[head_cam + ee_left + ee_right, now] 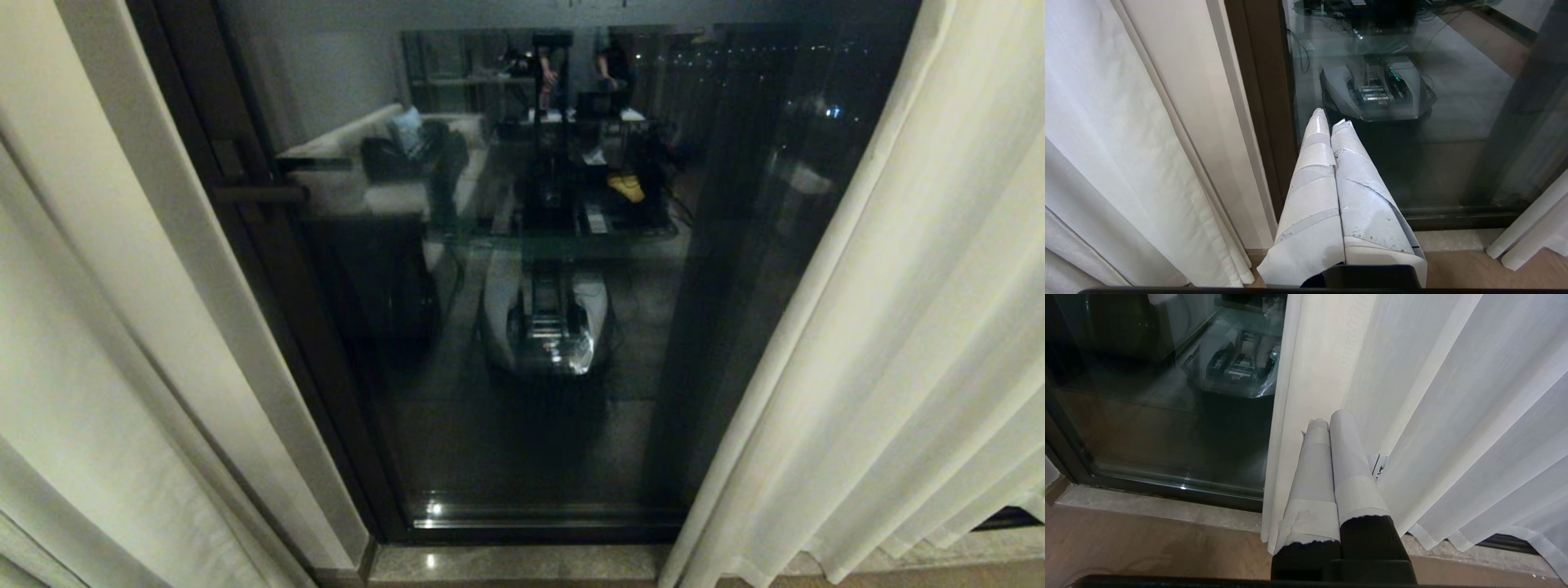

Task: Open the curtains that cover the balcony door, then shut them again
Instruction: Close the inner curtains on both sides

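- The balcony door [522, 269], a tall dark glass pane in a dark brown-black frame, fills the middle of the head view and stands uncovered; the room and the robot's own base show as reflections in it.
- The curtains [890, 343] hang drawn apart to both sides of the glass: the pale sheer panel falls in long folds on the right, down to the floor, and a cream panel hangs on the left beside the frame.
- A pale stone sill [522, 563] runs along the foot of the door, with brown wooden floor [1147, 543] in front of it.
- The left hand [1330, 118] is low before the door's left frame, its two tape-wrapped fingers [1312, 179] pressed together with nothing between them, apart from the cream curtain on that side.
- The right hand [1329, 418] is low at the inner edge of the right sheer panel, its taped fingers pressed together too and holding nothing; the fabric hangs just beside and behind them, though whether it touches them cannot be told.
- The dark lever handle [260, 193] sits level on the door's left frame.
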Motion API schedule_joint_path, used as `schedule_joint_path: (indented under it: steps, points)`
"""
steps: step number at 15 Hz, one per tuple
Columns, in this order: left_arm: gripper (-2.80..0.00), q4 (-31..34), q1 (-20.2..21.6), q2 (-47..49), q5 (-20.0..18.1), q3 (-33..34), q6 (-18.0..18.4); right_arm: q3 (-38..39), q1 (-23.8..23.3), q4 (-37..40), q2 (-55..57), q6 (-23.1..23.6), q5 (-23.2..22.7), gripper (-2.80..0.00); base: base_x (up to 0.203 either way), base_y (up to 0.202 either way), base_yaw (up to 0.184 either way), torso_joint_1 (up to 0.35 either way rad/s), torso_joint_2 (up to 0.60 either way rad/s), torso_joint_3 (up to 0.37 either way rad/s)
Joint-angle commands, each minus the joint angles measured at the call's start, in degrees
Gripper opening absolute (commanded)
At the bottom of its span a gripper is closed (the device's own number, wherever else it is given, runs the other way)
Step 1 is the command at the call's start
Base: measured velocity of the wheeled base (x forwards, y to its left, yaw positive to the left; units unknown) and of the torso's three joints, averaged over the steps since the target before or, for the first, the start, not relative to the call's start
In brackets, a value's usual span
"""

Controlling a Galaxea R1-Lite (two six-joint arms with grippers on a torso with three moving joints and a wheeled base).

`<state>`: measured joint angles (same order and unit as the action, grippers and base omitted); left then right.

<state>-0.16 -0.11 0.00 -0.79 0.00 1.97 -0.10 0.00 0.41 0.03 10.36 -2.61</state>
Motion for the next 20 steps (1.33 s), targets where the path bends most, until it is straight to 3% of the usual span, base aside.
schedule_joint_path:
  steps: [1,20]
  points:
    - [-2.80,-0.02,0.02,0.00,0.09,0.00,0.05,0.01,0.00,-0.01,0.05,0.01,-0.03,-2.80,0.000,0.000,0.000,0.000,0.00,0.000]
    - [-2.80,-0.02,0.02,0.00,0.09,0.00,-0.83,0.01,0.00,0.02,0.05,-0.36,-0.03,-2.80,0.000,0.000,0.000,0.000,0.00,0.000]
